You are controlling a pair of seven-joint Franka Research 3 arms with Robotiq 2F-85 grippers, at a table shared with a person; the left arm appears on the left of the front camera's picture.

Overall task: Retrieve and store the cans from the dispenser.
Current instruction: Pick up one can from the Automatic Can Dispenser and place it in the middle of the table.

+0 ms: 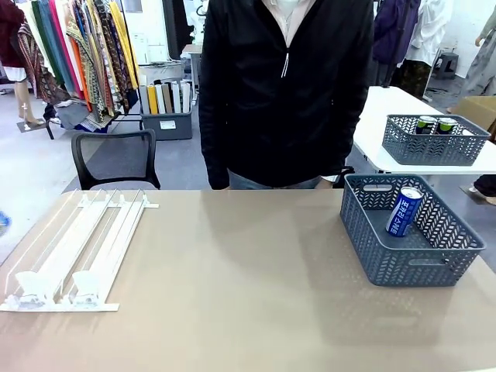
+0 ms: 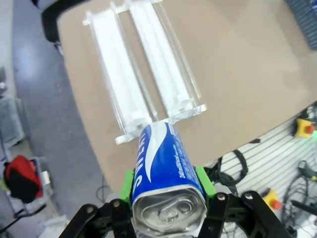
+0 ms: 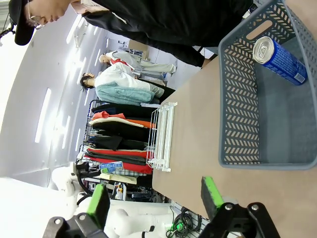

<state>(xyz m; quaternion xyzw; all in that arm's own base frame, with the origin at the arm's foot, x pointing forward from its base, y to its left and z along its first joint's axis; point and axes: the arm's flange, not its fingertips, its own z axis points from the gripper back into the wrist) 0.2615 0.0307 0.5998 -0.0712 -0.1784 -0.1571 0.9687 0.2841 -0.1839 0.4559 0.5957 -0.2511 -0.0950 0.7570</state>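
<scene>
You are looking at one blue can (image 2: 166,171) that the left gripper (image 2: 167,184) is pinching between its green pads at the bottom centre of the left wrist view, above the two-lane white dispenser (image 2: 141,74). The right gripper (image 3: 156,201) is standing spread wide at the frame's bottom. One more blue can (image 1: 404,211) is leaning inside the near grey basket (image 1: 407,267), right of frame; two cans (image 1: 434,125) are sitting in the far basket (image 1: 430,147).
</scene>
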